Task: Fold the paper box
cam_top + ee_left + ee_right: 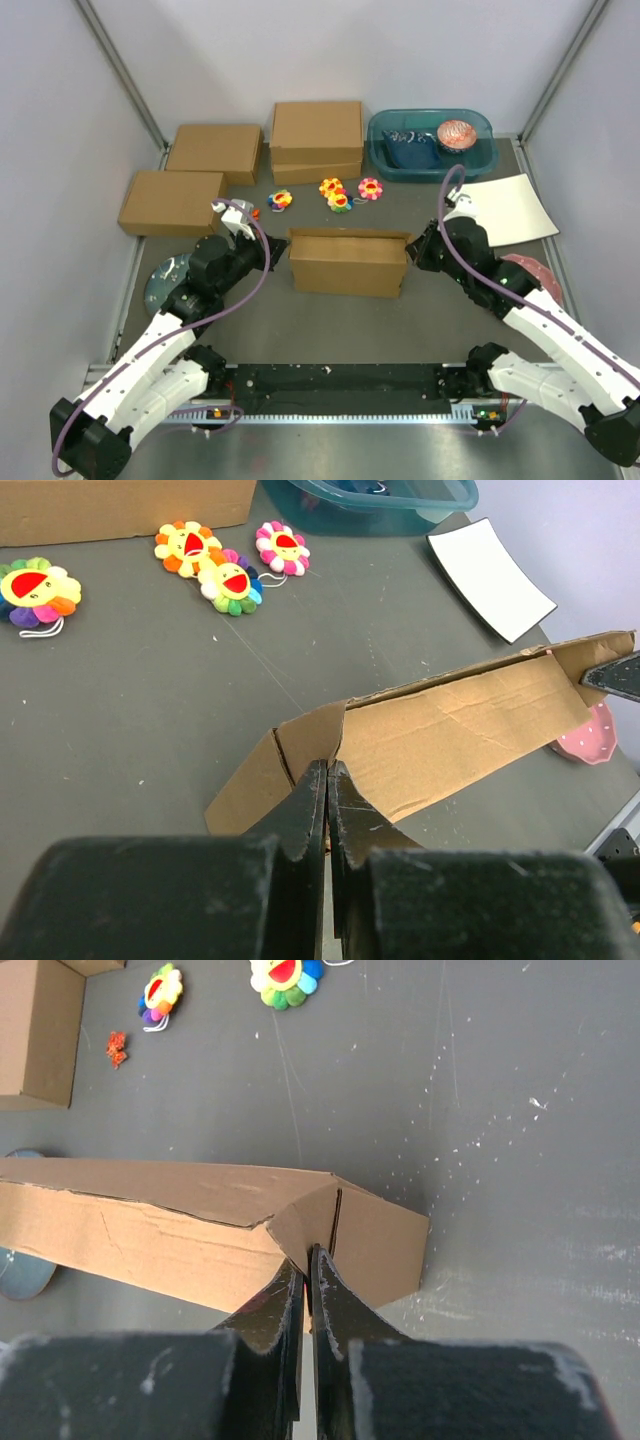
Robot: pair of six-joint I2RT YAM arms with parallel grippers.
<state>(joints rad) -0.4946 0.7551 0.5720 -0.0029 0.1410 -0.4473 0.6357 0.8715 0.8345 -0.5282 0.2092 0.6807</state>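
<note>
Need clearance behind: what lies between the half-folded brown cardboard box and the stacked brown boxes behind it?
A row of colourful flower-shaped plush toys lies there, clearest in the top view.

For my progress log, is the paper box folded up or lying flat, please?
Partly folded: the paper box stands with walls raised, end flaps bent.

Both arms are extended forward and angled inward. Left gripper (326, 775) and right gripper (308, 1260) are seen pinched tight, one on each end of the paper box (348, 262).
</note>
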